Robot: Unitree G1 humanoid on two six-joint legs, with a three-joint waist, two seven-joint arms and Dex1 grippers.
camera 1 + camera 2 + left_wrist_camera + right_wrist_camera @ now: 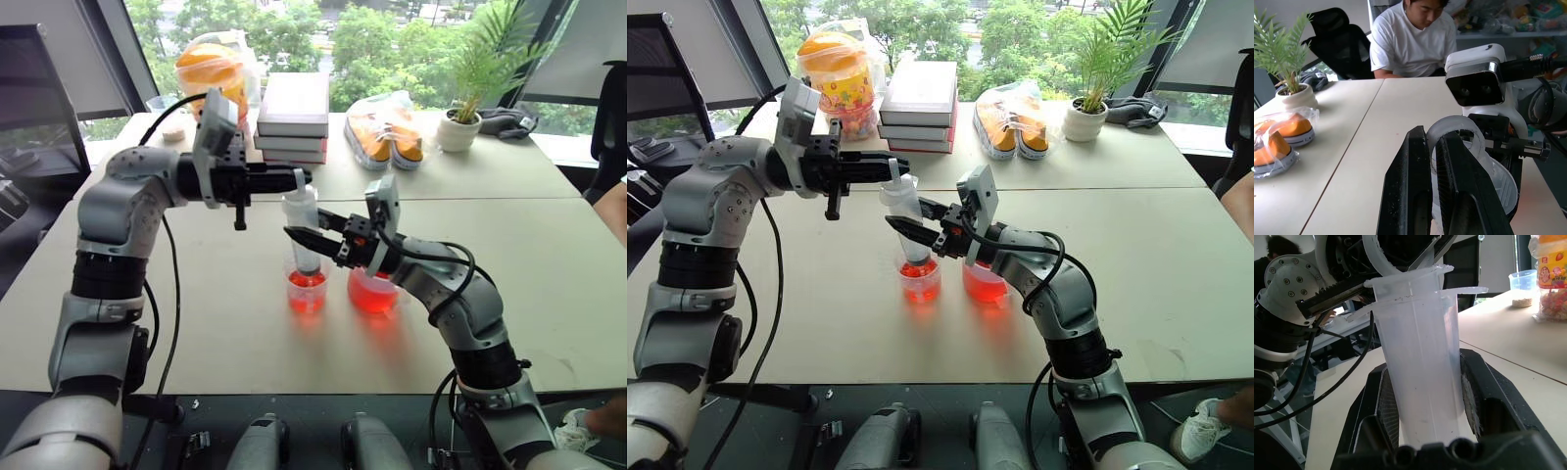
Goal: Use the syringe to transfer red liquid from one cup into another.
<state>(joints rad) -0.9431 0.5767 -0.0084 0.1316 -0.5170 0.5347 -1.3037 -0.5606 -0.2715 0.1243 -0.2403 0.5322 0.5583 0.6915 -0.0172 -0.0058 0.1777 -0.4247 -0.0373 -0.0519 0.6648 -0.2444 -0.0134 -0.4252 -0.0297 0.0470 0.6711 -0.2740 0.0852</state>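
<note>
My right tool (pixel 302 235) grips the syringe (pixel 303 230) by its barrel, held upright with the tip down in the small cup (pixel 307 290) of red liquid (pixel 307 281). My left tool (pixel 294 178) is pinched shut on the plunger top. The handled beaker (pixel 372 290) stands just beside on the worktop (pixel 245 323).

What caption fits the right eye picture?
Both grippers hold the syringe upright over the small cup.

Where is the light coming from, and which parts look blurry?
Head views: daylight from the windows behind the table, red glow beside the cups. Left wrist view: near fingers soft, plant sharp. Right wrist view: syringe sharp, background soft.
</note>
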